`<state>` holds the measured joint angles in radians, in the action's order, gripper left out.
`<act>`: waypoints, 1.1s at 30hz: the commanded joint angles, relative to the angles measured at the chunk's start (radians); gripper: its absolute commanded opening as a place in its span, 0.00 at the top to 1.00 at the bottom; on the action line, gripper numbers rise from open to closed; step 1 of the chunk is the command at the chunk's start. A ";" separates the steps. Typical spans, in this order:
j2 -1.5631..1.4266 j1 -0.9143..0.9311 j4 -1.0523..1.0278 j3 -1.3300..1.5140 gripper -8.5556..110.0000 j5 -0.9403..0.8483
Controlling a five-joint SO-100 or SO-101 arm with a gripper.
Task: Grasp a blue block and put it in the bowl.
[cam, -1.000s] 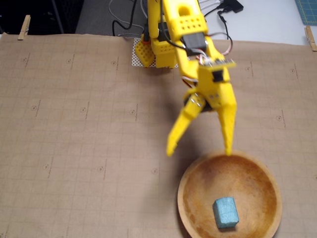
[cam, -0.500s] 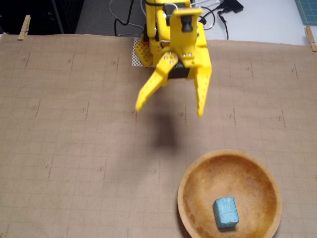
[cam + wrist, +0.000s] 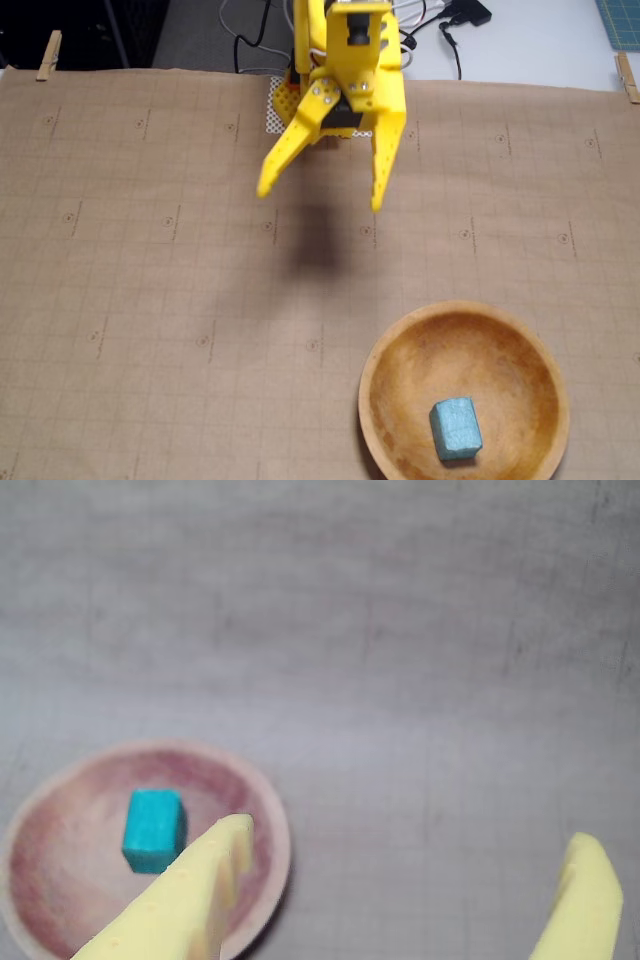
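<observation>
Nearest to the fixed camera, at the bottom right of its picture, stands the bowl (image 3: 372, 400), and the blue block (image 3: 455, 428) lies inside it, on the floor of the bowl, a little toward the near side and free of the rim. Its long axis runs almost from near to far in this view, leaning only slightly. In the wrist view the block (image 3: 153, 829) also stands on its long side, inside the bowl (image 3: 268, 810).

Beyond the bowl comes bare brown paper (image 3: 150, 300) with a grid. Farther still, near the arm's base, hangs the gripper (image 3: 320, 197), its two yellow fingers spread wide and holding nothing. From there, the block lies toward the camera and to the right, well apart. I judge the placing is done.
</observation>
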<state>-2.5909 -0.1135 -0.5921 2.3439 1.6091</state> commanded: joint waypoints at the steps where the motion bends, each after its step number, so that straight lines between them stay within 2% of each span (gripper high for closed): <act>1: -0.063 0.021 -0.048 -0.077 0.74 -0.002; 7: -0.146 0.034 -0.129 -0.064 0.86 0.005; 16: -0.282 0.023 -0.232 0.100 0.95 -0.006; 24: -0.509 0.032 -0.233 0.285 0.96 -0.008; 33: -0.606 0.034 -0.244 0.405 0.96 -0.008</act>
<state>-3.1707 -0.0828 -0.8360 2.7443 1.6091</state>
